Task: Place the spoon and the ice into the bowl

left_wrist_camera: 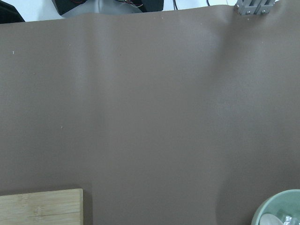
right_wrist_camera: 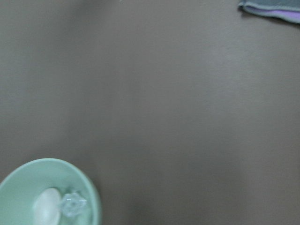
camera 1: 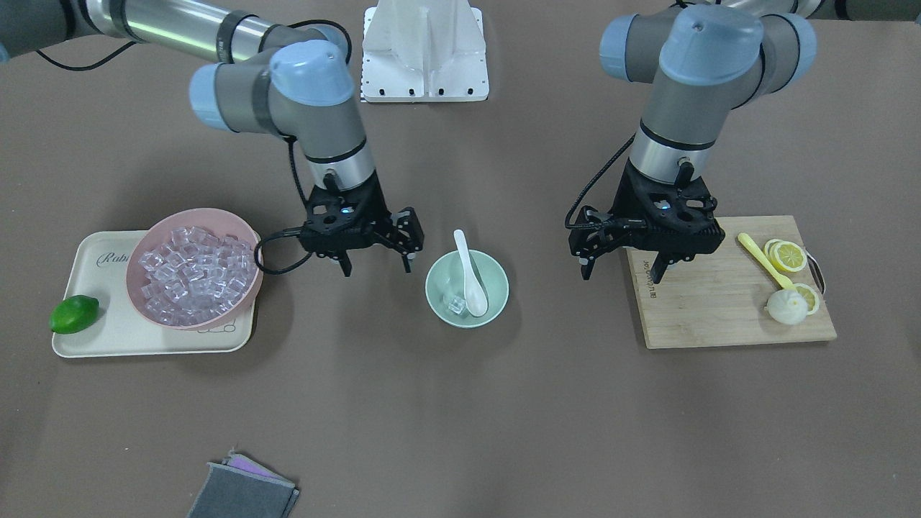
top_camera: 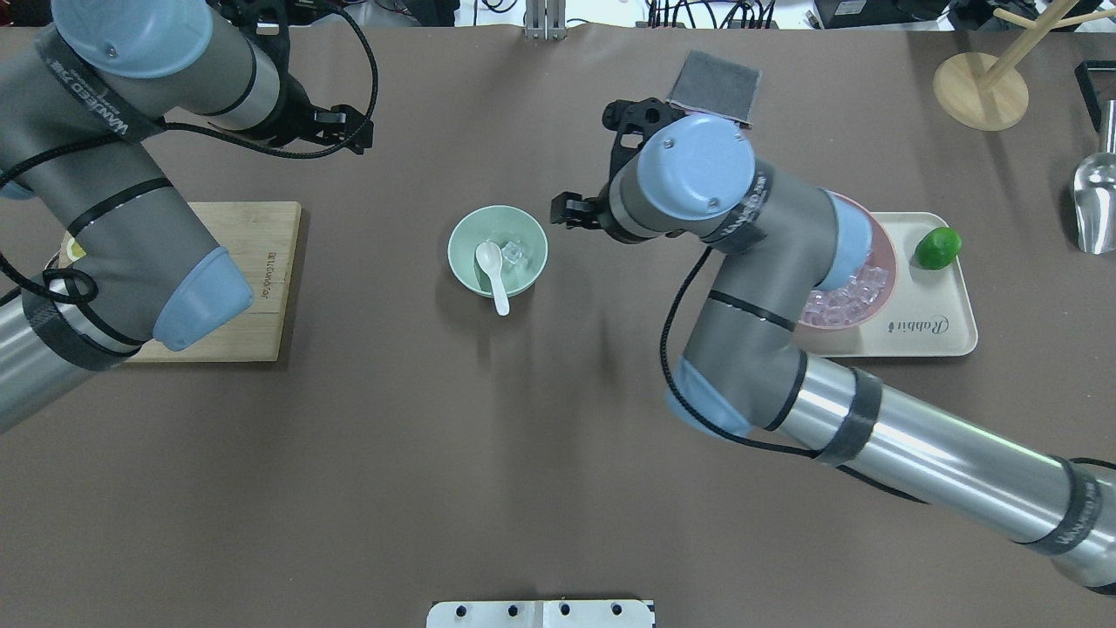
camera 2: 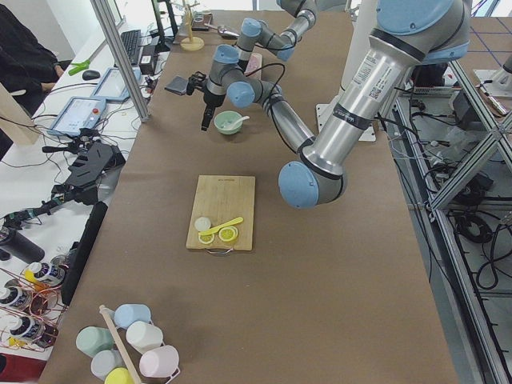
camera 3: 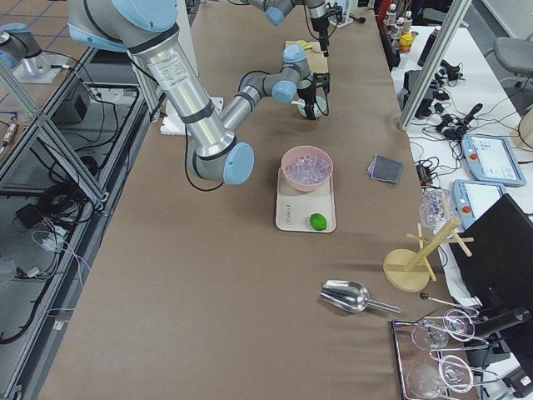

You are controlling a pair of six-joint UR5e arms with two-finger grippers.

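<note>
The mint-green bowl stands mid-table. The white spoon lies in it, scoop down, handle over the rim. A clear ice cube sits in the bowl beside the scoop. The overhead view shows the bowl, spoon and ice too. My right gripper hovers open and empty between the green bowl and the pink bowl. My left gripper hovers open and empty at the cutting board's inner edge. The bowl's rim shows in the left wrist view and the right wrist view.
A pink bowl heaped with ice cubes sits on a cream tray with a lime. A wooden cutting board holds lemon slices and a yellow utensil. A grey cloth lies at the operators' edge.
</note>
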